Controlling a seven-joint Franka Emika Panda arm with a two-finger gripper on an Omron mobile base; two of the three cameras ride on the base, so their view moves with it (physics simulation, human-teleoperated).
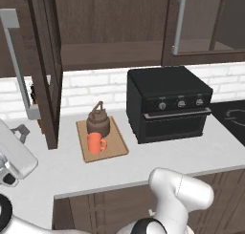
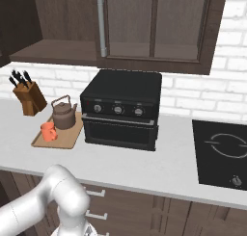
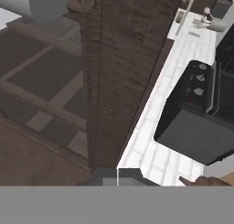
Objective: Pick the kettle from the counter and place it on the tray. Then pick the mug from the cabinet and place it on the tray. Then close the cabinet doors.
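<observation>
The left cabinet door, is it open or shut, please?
Open: the left door swings out edge-on over the counter, baring the shelf.

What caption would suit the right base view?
Kettle and orange mug on the tray beside a black oven, cabinet door open above.

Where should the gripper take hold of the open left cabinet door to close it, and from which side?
Best guess: the long grey bar handle on the left cabinet door. The door stands swung out toward the room and the bar runs vertically, so come in level from the room side, jaws closing sideways across it.
</observation>
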